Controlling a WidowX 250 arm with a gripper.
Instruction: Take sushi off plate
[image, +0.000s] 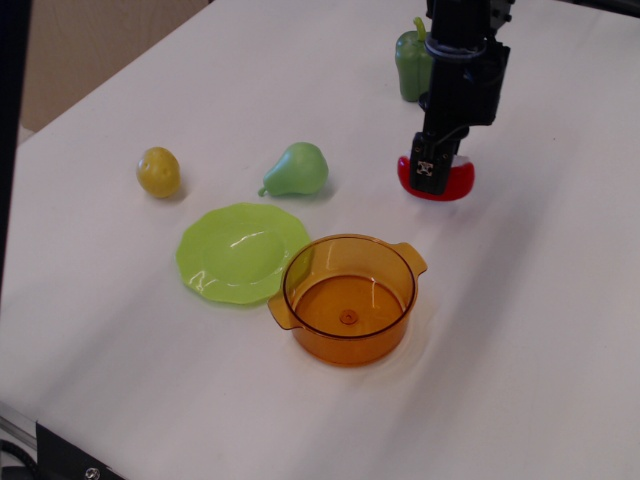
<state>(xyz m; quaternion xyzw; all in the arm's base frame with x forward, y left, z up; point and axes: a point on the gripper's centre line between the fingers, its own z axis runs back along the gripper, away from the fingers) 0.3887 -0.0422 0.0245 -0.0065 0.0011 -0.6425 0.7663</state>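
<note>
Black boxy gripper, white marking

A matt white table carries glossy plastic pieces: a lime-green plate catching highlights, a transparent orange pot, a smooth green pear and a shiny green pepper. The yellow ball looks finely dimpled. The sushi shows glossy red sides beneath the matt black tool.
</note>
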